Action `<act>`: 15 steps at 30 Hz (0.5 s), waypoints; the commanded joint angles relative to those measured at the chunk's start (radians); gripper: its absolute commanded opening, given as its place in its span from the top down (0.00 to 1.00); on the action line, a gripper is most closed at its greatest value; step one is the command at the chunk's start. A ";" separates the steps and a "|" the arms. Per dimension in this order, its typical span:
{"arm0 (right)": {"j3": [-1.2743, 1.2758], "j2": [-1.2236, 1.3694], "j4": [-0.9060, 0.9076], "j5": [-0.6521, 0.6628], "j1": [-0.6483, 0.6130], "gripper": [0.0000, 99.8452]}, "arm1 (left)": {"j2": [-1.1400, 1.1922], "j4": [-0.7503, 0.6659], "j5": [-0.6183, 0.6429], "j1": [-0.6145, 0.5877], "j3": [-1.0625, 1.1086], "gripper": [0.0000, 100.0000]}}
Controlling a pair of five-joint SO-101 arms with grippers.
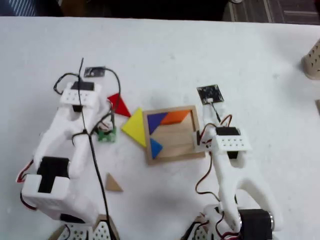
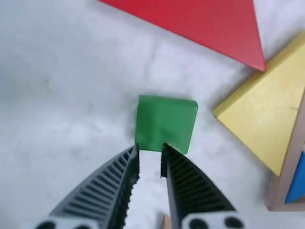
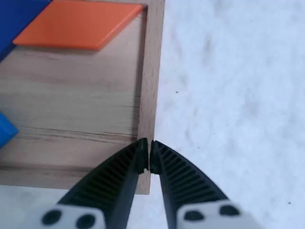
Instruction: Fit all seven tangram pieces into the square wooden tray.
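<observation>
Since left pincer [image 2: 150, 152] stands narrow, holding nothing, tips at edge of green square [image 2: 166, 124] lying flat on worktop [image 2: 57, 95] outside tray [image 3: 151, 71], risk: gap too tight to straddle it; square gets shoved into yellow triangle [image 2: 262, 124]. Right pincer [image 3: 147, 152] nearly closed at tray wall.

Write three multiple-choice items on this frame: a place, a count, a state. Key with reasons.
1. The green square lies: A) in the tray B) on the table by the left gripper C) under the red triangle
2. Pieces in the tray: A) three B) five C) seven
3. The right gripper is: A) wide open B) shut C) holding a piece

1 B, it sits on bare table. 2 A: large blue triangle, small blue triangle, orange parallelogram. 3 B, its tips meet at the tray's rim.
</observation>
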 commanded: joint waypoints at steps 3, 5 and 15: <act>-0.018 -0.038 -0.013 0.011 -0.007 0.98 | -0.007 -0.100 -0.052 -0.025 -0.028 0.82; -0.018 -0.038 -0.012 0.011 -0.007 0.98 | -0.008 -0.150 -0.054 -0.047 0.006 0.76; -0.018 -0.038 -0.012 0.011 -0.007 0.98 | -0.007 -0.339 -0.060 -0.031 0.221 0.69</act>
